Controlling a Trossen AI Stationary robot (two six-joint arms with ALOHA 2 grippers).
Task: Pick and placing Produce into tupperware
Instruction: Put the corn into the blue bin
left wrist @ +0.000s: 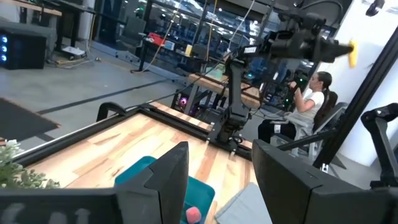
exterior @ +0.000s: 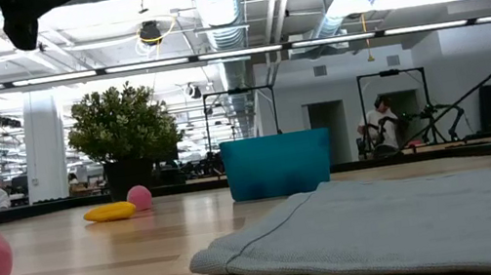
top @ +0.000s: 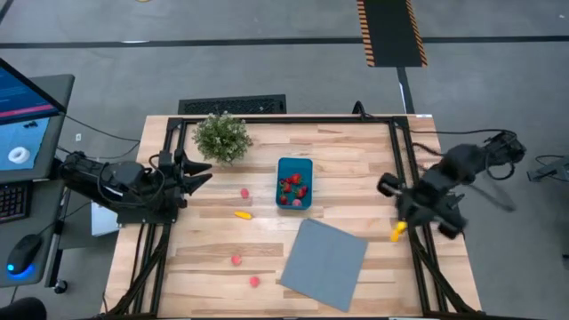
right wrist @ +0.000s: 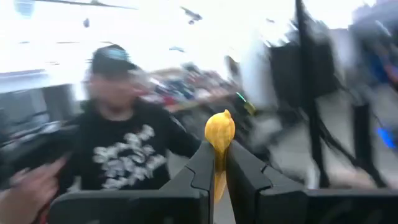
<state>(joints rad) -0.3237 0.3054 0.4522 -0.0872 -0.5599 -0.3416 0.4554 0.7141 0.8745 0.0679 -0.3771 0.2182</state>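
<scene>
The teal tupperware (top: 294,169) stands mid-table with red produce (top: 292,185) inside; the low view shows it too (exterior: 279,164). Loose produce lies to its left: a pink piece (top: 244,193), a yellow piece (top: 242,214) and two more pink pieces (top: 236,260) (top: 254,281). My left gripper (top: 203,173) waits open at the table's left edge, with nothing between its fingers (left wrist: 168,180). My right gripper (top: 404,227) is raised over the table's right edge, shut on a yellow-orange piece (right wrist: 219,134). My right gripper pinches the yellow-orange piece between its two fingers (right wrist: 205,165). The piece lies along the fingers. Its narrow part (right wrist: 218,177) sits in the gap, and its rounded end (right wrist: 219,129) sticks out past the fingertips. It is lifted clear of the table.
A potted green plant (top: 221,136) stands at the far left of the table. A flat grey sheet (top: 324,262) lies near the front, right of centre. A black frame (top: 400,160) runs round the table's edges. A person shows in the room beyond the table.
</scene>
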